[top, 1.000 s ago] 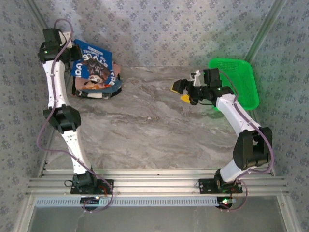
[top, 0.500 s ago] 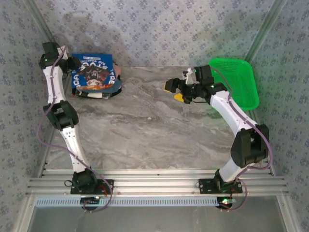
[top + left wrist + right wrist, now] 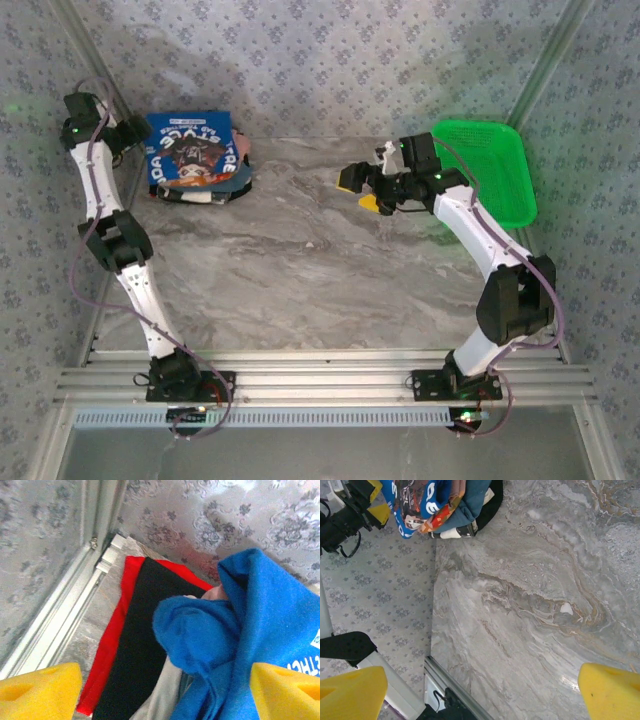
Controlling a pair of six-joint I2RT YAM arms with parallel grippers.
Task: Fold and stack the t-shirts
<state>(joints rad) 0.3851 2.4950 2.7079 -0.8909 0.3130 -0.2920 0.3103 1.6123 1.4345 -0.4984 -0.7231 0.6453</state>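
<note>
Top external, upper left of the frame: t-shirts stacked at the far left corner of the bench, blue t-shirt on top with its round print facing up. Left jaws just beside the stack's left edge, clear of the cloth as far as can be told. Right jaws at centre right, spread wide and empty, well apart from the stack and near the green basket. Stack roughly square from here, no clear long axis. Left wrist: yellow pads in the two bottom corners, so jaws wide with nothing gripped. Between and beyond them, a bunched fold of the blue t-shirt lying over a black t-shirt and a red t-shirt, their straight edges running from upper middle to lower left. Right wrist: pads at both bottom corners, bare bench between them, stack at the upper left. Left jaws clearly the nearer for any tidying of that loose blue fold. Probably little left to do beyond that.
</note>
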